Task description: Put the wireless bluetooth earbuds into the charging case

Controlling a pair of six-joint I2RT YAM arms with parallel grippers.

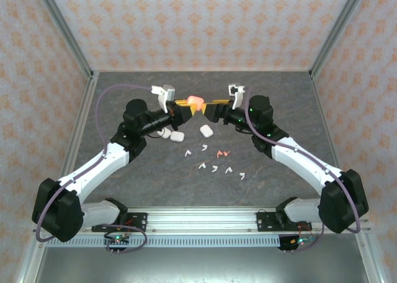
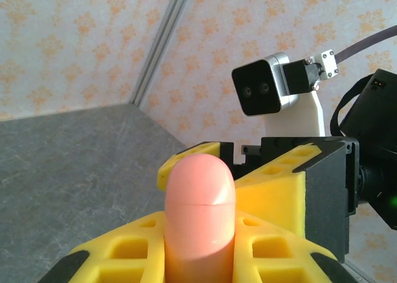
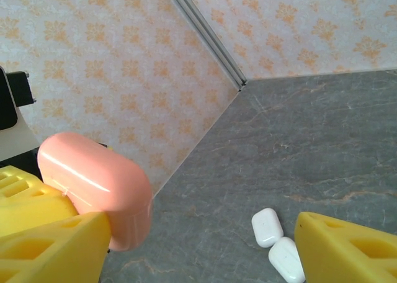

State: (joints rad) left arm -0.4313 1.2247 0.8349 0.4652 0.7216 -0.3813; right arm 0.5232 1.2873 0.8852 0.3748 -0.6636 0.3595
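My left gripper (image 1: 188, 107) (image 2: 200, 249) is shut on a salmon-pink charging case (image 1: 195, 101) (image 2: 200, 208), held above the table at the back centre with its lid seam closed. My right gripper (image 1: 213, 108) (image 3: 198, 249) faces it from the right, open wide; the pink case (image 3: 99, 184) lies against its left finger (image 3: 53, 249), well apart from the right finger (image 3: 347, 249). The wireless bluetooth earbuds lie loose on the table in front: several white ones (image 1: 214, 169) and a pink pair (image 1: 221, 153).
Two white cases (image 1: 171, 134) (image 3: 276, 239) lie side by side under the left arm, a third white case (image 1: 206, 131) in front of where the grippers meet. Patterned walls close the grey table (image 1: 273, 103) at the back and sides.
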